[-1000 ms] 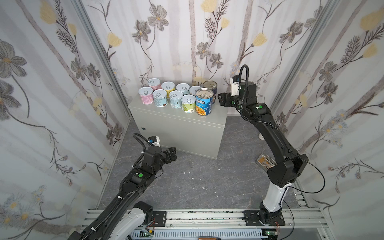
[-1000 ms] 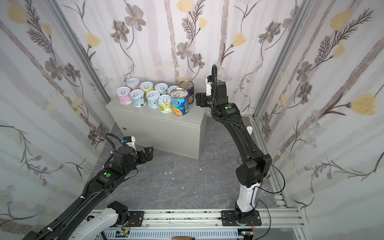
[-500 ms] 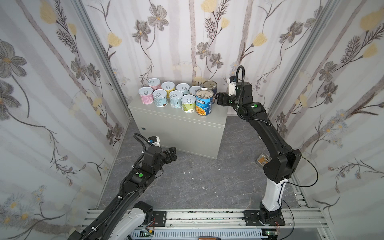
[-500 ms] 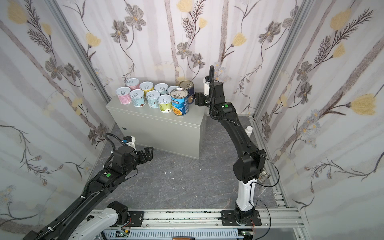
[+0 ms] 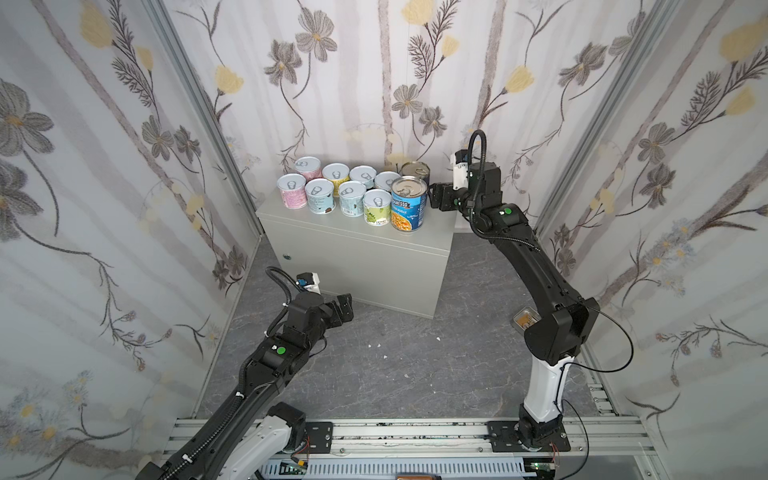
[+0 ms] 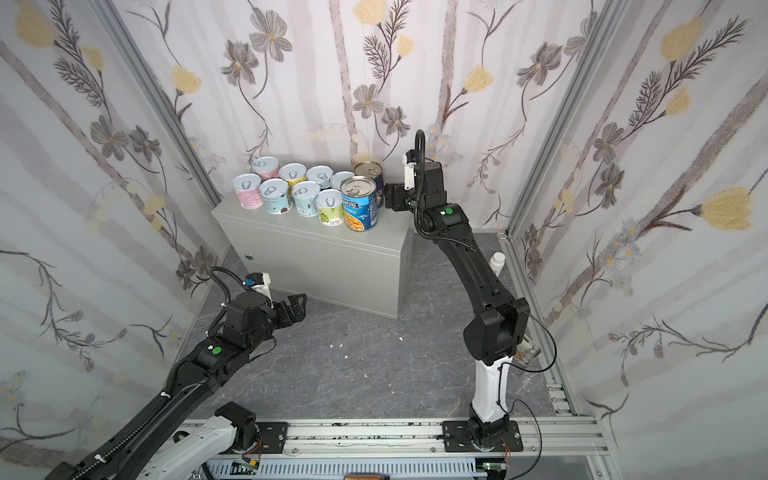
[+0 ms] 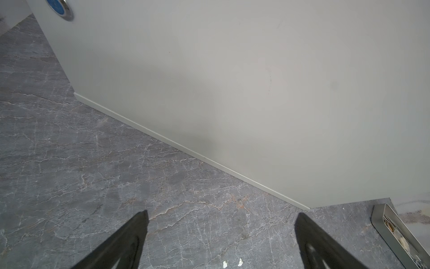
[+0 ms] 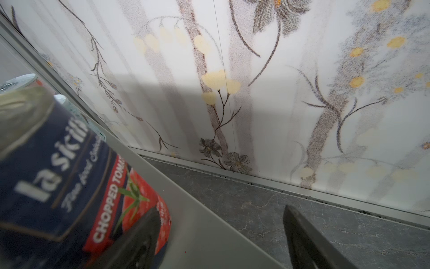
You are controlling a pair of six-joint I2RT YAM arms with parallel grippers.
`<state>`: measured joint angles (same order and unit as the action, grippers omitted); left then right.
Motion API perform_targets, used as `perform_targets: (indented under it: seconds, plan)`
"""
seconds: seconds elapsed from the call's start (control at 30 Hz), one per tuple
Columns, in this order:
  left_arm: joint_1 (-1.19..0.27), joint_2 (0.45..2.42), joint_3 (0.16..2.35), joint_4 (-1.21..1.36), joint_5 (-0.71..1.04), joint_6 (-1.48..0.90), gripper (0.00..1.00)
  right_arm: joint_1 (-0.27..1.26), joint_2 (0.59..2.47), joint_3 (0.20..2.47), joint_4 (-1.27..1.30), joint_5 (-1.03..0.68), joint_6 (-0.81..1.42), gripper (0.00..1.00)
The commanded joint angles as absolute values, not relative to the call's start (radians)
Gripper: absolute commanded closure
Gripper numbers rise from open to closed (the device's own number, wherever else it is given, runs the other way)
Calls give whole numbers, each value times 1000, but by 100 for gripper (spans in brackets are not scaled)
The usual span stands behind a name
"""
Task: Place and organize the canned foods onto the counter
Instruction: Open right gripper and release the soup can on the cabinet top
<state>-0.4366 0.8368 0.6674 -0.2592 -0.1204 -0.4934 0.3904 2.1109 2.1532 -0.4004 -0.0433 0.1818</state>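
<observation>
Ten canned foods (image 5: 409, 203) stand in two rows on the counter (image 5: 357, 253) in both top views. The right gripper (image 5: 433, 195) hovers just beside the navy can (image 5: 415, 169) at the back, and the left gripper (image 5: 344, 305) sits low before the counter's front. Left wrist view: jaws spread wide over the floor (image 7: 93, 174), holding nothing. Right wrist view: jaws apart and empty, with the navy can just beside one finger (image 8: 139, 244).

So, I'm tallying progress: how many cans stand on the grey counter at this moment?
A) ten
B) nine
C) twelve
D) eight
A: eight short pastel cans in two rows, plus the tall blue soup can and the dark navy can behind it, all stand on the counter.
</observation>
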Motion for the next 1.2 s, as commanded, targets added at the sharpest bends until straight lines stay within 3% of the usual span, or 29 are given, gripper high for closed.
perform_targets:
  seconds: [0.0,0.3,0.7,1.17]
  plan:
    - [-434,835,667,-255,-133,-485,0,387,2108,2161,-386,-45,180,16]
    - [-434,833,673,-255,-128,-489,0,380,2010,2132,-436,0,165,15]
    - [-435,822,672,-256,-119,-489,0,453,1733,1722,-285,37,205,15]
    - [-435,815,669,-256,-115,-487,0,544,1800,1748,-279,98,240,14]
